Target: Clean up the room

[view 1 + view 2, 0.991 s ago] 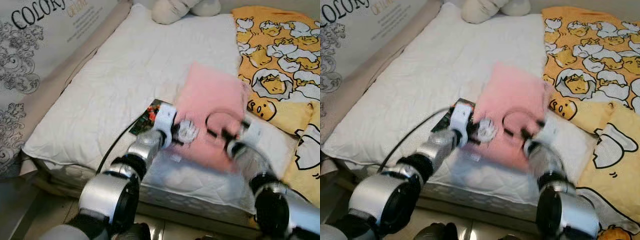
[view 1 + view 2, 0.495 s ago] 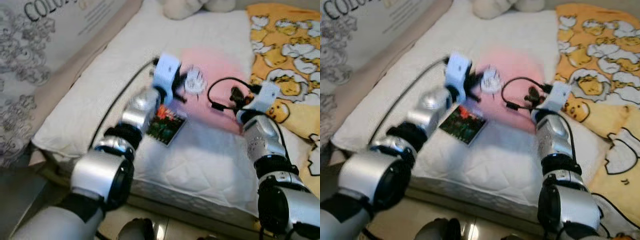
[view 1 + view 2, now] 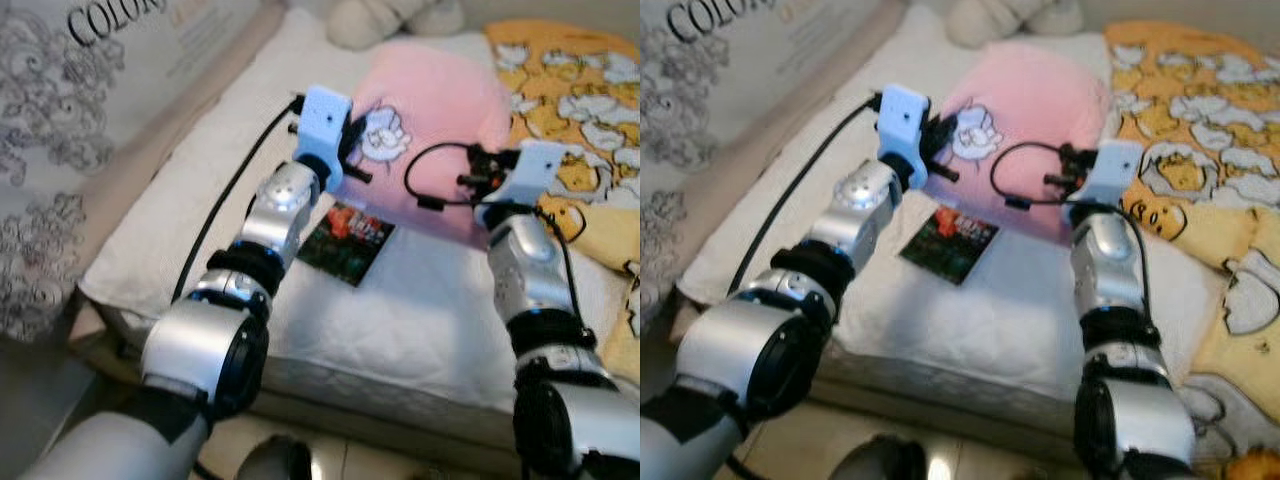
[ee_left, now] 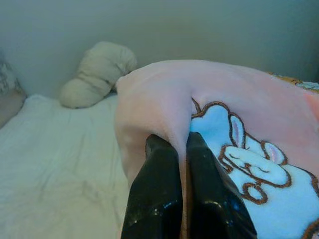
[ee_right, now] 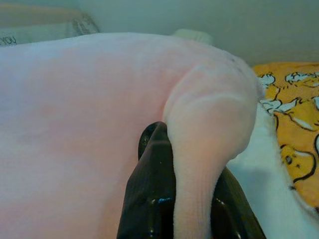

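Quilted white mattress (image 3: 200,190), both tools — left (image 4: 177,149), right (image 5: 172,144) — pinching plush pink pillow (image 3: 440,110)

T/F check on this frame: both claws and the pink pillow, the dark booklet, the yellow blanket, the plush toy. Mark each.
1. The left claw is clamped on a fold of the pink pillow. True.
2. The right claw is open and clear of the pillow. False: it pinches the pillow's other edge.
3. The dark booklet lies on the white mattress. True.
4. The yellow blanket is on the robot's left. False: it is on the right.
5. The cream plush toy sits on the booklet. False: it is at the bed's far end.
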{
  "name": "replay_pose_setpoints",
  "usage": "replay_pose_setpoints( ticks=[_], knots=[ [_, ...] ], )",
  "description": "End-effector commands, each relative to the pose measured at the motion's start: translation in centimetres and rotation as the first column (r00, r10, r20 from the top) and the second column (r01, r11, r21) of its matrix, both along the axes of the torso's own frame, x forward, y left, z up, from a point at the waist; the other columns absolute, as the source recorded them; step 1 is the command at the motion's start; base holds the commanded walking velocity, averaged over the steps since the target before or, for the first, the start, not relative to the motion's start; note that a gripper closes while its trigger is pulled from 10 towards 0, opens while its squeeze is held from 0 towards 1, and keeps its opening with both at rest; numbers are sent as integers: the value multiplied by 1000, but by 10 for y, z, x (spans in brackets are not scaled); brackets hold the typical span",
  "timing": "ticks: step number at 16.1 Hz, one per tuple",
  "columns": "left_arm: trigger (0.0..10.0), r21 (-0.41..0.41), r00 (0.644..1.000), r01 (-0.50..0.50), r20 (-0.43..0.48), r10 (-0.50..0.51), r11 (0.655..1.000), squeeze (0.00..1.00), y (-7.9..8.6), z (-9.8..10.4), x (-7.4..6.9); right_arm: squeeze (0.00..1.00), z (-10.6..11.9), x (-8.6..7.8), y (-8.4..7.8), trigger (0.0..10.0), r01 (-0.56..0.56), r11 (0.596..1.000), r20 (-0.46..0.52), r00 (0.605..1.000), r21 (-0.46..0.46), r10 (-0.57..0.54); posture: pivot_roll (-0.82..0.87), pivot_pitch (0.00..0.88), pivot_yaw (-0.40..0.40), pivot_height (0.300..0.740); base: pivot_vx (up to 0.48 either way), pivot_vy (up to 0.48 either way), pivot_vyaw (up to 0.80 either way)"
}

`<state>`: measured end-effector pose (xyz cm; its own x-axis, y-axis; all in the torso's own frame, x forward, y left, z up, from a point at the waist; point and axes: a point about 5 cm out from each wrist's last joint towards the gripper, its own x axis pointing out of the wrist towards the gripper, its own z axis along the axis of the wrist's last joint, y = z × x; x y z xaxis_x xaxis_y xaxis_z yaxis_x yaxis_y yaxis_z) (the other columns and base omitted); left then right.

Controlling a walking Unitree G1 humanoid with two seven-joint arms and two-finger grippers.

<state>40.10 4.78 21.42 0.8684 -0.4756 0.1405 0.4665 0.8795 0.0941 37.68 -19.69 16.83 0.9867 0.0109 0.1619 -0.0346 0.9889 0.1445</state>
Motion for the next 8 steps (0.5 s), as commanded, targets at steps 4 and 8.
replay_pose_setpoints(
  ticks=[4,8],
  knots=[
    [10000,-1,998,-67,19,67,998,0,13,-1,2,0,-3,-2,-15,10000,74,997,-27,997,0,-74,-12,0,41,740,0,480,564],
    [10000,13,997,-82,14,82,997,0,21,-1,5,0,-9,-5,-19,10000,96,995,-46,994,3,-96,-16,0,50,740,0,480,525]
  ],
)
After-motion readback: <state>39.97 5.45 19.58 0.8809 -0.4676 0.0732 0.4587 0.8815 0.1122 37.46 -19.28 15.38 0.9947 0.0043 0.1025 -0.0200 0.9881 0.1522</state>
